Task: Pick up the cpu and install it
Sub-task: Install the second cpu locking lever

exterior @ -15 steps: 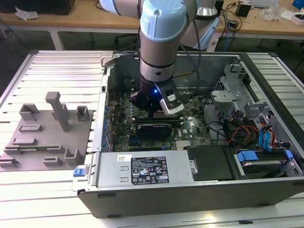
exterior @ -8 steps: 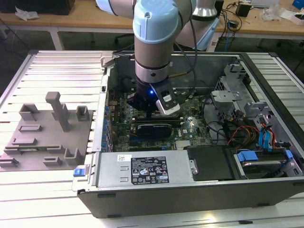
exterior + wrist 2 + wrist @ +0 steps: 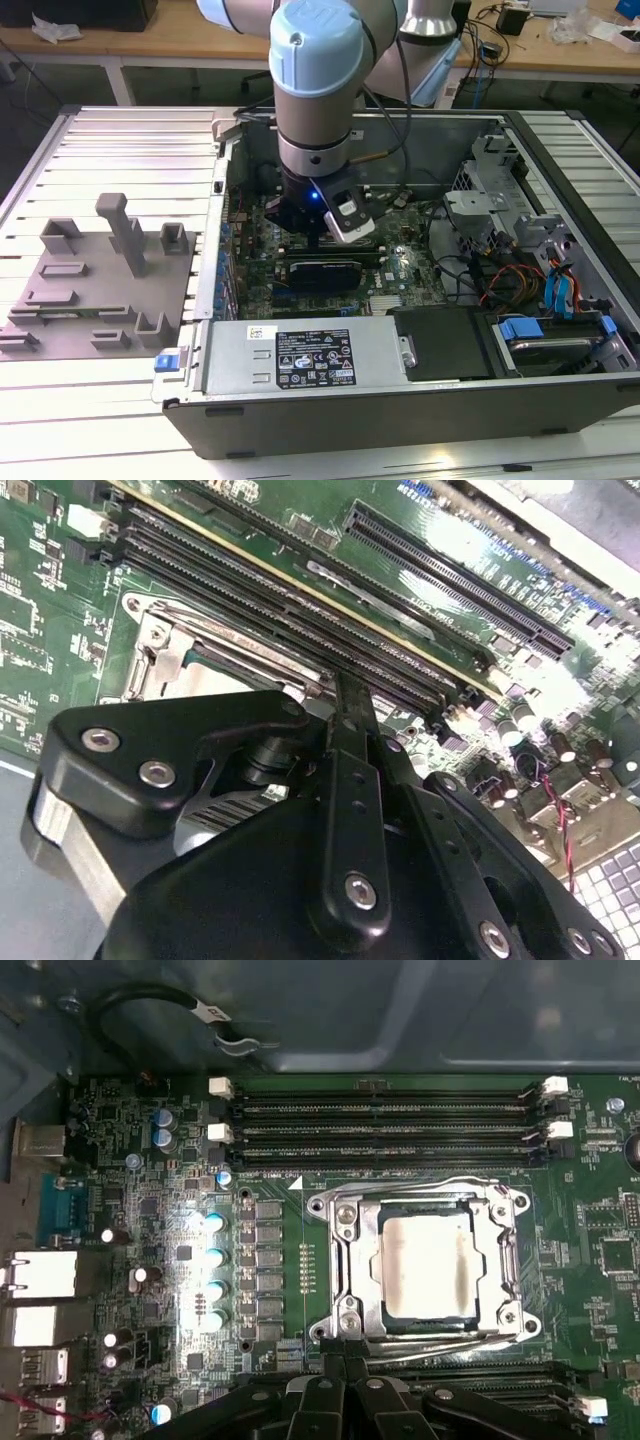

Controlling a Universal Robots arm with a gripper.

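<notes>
Cpu (image 3: 428,1265) lies flat, metal top up, square within its socket frame (image 3: 345,1270); jaws shut, empty.

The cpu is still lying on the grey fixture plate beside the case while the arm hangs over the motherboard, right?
Not quite. The cpu sits in the socket frame on the motherboard, as the first wrist view shows. The arm does hang over the motherboard.

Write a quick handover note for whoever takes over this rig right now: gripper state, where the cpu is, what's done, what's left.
Gripper: low over the motherboard inside the open computer case; shut, holding nothing.
Cpu: lying flat in the socket frame, silver top up, in the first wrist view.
Done: cpu appears placed in the socket.
Left: whether it is fully seated and the latch closed is not clear; check both.
</notes>
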